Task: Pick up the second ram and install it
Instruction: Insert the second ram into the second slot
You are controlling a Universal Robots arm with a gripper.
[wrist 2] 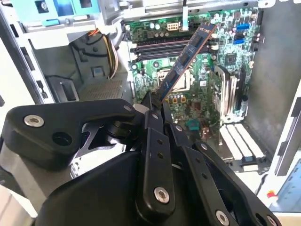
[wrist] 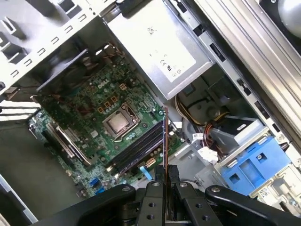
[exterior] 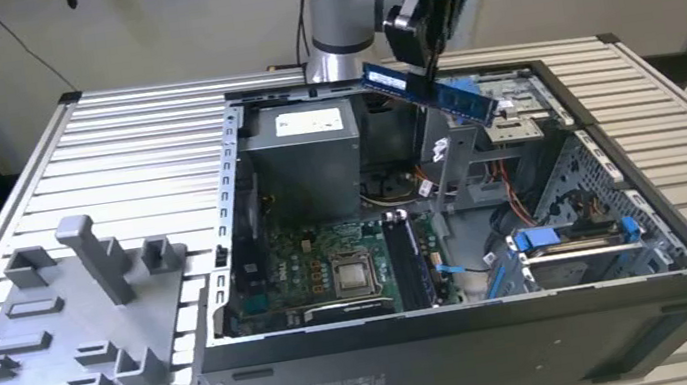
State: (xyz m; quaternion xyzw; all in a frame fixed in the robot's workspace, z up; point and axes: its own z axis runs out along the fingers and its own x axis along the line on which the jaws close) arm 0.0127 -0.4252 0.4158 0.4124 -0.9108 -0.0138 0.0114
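Dark, slim ram stick [exterior: 466, 100] sat pinched between the fingers of the gripper [exterior: 426, 75], upper centre of the exterior view. It was above the open computer case [exterior: 470, 326] and clear of everything inside. Jaws were closed down to the stick's thickness, nothing else in them. The stick was tilted, with the end toward the exterior view's right hanging lower.

In the second wrist view the ram stick [wrist 2: 186, 61] ran out from the gripper [wrist 2: 157, 106] over the green motherboard [wrist 2: 207, 94]. It pointed roughly at the black ram slots [wrist 2: 155, 49] but was well apart from them.

In the first wrist view the ram stick [wrist: 166, 136] showed edge-on, a thin line leaving the gripper [wrist: 167, 172] and lying at a clear angle to the ram slots [wrist: 136, 148].

Judgement: grip is on the flat faces so the long edges stay free. Held high prob. to keep it clear of the case rim and the power supply [exterior: 304, 148].

- Processor socket [wrist: 120, 123] was just beside the slots.
- Couldn't tell whether any slot was already filled.
- Grey tray [exterior: 66, 322] lay on the slatted table [exterior: 108, 145] at the exterior view's left, beside the case. No stick seen on it.
- Status, by my read: pick-up done, install not yet, stick touching no slot.
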